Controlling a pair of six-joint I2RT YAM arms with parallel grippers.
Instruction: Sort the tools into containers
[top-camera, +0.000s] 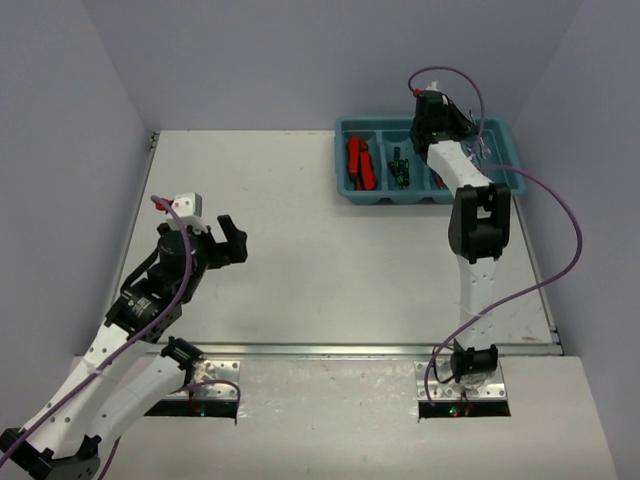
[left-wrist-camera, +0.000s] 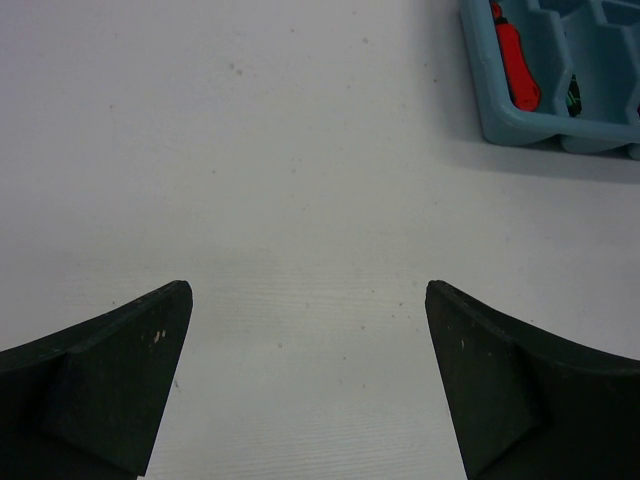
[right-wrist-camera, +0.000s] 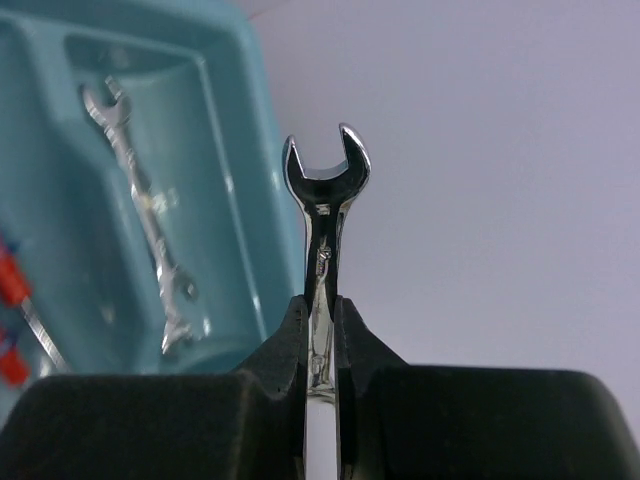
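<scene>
pale walls (top-camera: 300, 60) hem a white table (top-camera: 300, 250) where the right gripper (right-wrist-camera: 322, 312) pinches a wrench (right-wrist-camera: 325, 180) and the left gripper (left-wrist-camera: 308, 288) gapes.

R gripper (right-wrist-camera: 321, 320) clamped on wrench (right-wrist-camera: 326, 185), upright, open end up; tray (right-wrist-camera: 235, 130) behind, at left. 2nd wrench (right-wrist-camera: 148, 215) lies slanted in a tray compartment. Lower-left edge: red bits (right-wrist-camera: 8, 275), unclear.

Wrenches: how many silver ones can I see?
2. One silver wrench is pinched in the right gripper; a second wrench lies in a compartment of the teal tray. Others may be hidden.
</scene>
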